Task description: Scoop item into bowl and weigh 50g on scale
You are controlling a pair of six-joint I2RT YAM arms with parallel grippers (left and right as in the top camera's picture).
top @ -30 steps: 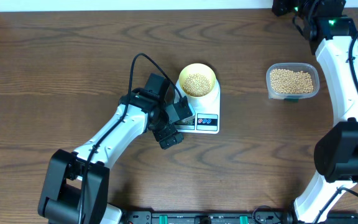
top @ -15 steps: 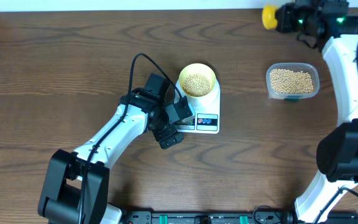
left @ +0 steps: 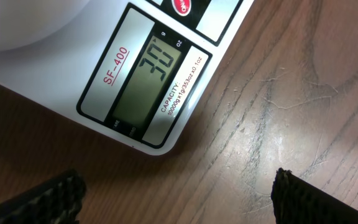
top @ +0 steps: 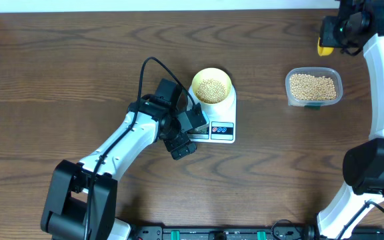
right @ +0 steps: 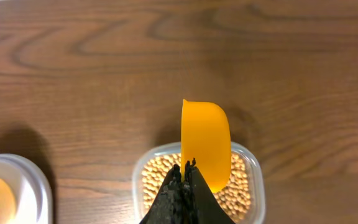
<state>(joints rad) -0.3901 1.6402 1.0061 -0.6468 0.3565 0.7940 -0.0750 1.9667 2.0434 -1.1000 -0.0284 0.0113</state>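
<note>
Beans sit in bowl on scale (digits showing).

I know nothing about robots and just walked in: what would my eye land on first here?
A pale yellow-green bowl holding tan beans sits on a white scale mid-table, with the left end effector open just in front of its display. At the far right, the right end effector is shut on a yellow scoop, close to a clear tub of more beans.
</note>
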